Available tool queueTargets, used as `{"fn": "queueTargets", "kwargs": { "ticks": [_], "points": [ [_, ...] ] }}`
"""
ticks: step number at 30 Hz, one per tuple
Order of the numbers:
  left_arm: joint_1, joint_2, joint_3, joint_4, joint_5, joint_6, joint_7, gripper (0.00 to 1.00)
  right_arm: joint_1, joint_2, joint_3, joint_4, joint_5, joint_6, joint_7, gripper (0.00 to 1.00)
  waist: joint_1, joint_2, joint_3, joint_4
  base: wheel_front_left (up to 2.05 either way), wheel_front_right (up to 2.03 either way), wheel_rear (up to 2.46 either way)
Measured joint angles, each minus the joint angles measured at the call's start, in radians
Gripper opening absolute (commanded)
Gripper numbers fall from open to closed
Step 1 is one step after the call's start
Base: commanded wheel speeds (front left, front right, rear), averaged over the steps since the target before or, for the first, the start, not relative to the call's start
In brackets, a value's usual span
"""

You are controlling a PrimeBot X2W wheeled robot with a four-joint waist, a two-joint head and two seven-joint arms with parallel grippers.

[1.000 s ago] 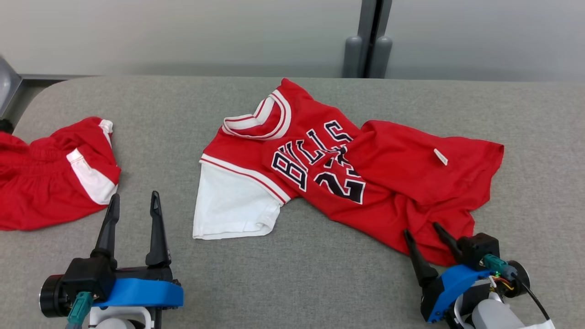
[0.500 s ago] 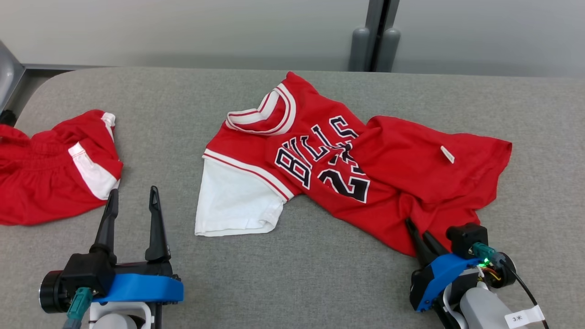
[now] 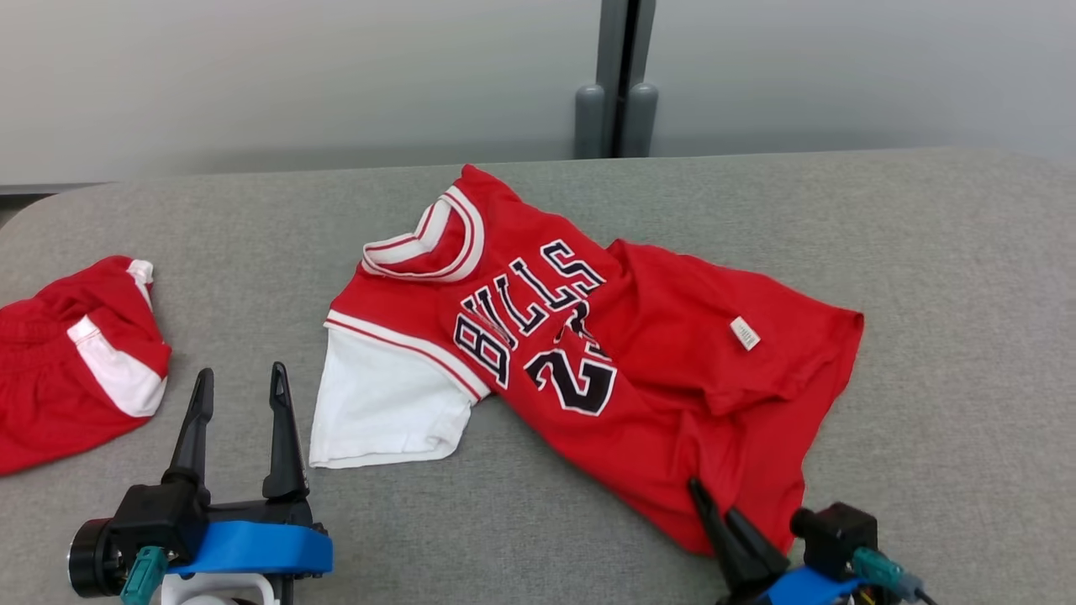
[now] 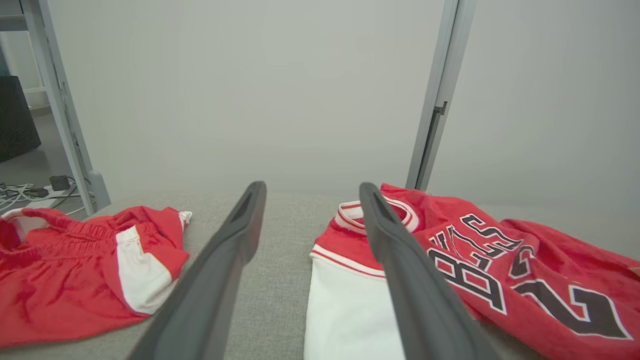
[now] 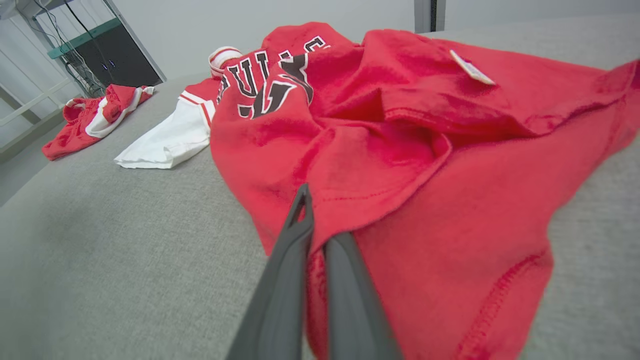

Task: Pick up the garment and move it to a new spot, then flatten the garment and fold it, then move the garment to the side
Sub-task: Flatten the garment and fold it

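We see the red jersey (image 3: 639, 370) lying crumpled across the middle of the grey table (image 3: 925, 252). Its collar (image 3: 424, 244) points toward the far edge and its hem toward the near edge on the right side. The right gripper (image 3: 713, 500) has its two dark fingers (image 5: 280, 280) pressed together on that near hem. In the right wrist view a strip of red cloth runs between them, so the pinch is on the fabric itself. In the head view the gripper's body is cut off by the bottom of the frame, and we cannot tell how many layers of cloth it has caught.

The lower half of the jersey is folded back over its front, showing a small white label (image 3: 745, 333). That fold covers the second digit of the number and crowds the lettering, so we can read only part of it. One white sleeve (image 3: 378, 403) lies flat toward the near edge; whether another lies under the red cloth we cannot tell.

The left gripper (image 3: 239, 371) hovers by the near edge on the left side, its fingers spread wide with nothing between them. It sits between the sleeve and a pair of red-and-white shorts (image 3: 50, 378). The shorts lie by the table's left edge and are cut off by the side of the head view.
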Motion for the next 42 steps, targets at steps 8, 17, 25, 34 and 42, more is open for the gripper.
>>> {"fn": "queueTargets", "kwargs": {
  "ticks": [8,17,25,34,42],
  "points": [
    [0.002,0.0,0.004,-0.002,0.003,-0.002,0.0,1.0,0.123,-0.017,0.0,-0.159,0.04,0.0,0.09,0.0,-0.0001,0.0,-0.002,-0.037,0.0,0.0,0.0],
    [-0.001,0.0,0.003,0.002,0.006,-0.009,0.0,1.0,0.116,-0.029,-0.071,-0.221,0.027,0.0,0.084,0.0,-0.0001,0.0,0.001,-0.044,0.0,0.0,0.0],
    [-0.012,0.0,0.004,0.001,0.01,-0.013,0.0,1.0,-0.019,-0.087,-0.162,-0.165,-0.003,0.0,0.072,0.0,-0.0001,0.0,0.018,-0.028,0.0,0.0,0.0],
    [-0.036,0.0,-0.007,0.004,0.008,-0.014,0.0,1.0,-0.173,-0.125,-0.211,0.076,-0.002,0.0,0.042,0.0,0.0,0.0,0.042,0.004,0.0,0.0,0.0],
    [-0.037,0.0,-0.006,0.011,0.003,-0.013,0.0,1.0,-0.233,-0.121,-0.192,0.238,0.051,0.0,-0.013,1.0,0.0,0.0,0.037,0.014,0.0,0.0,0.0]
  ]
}}
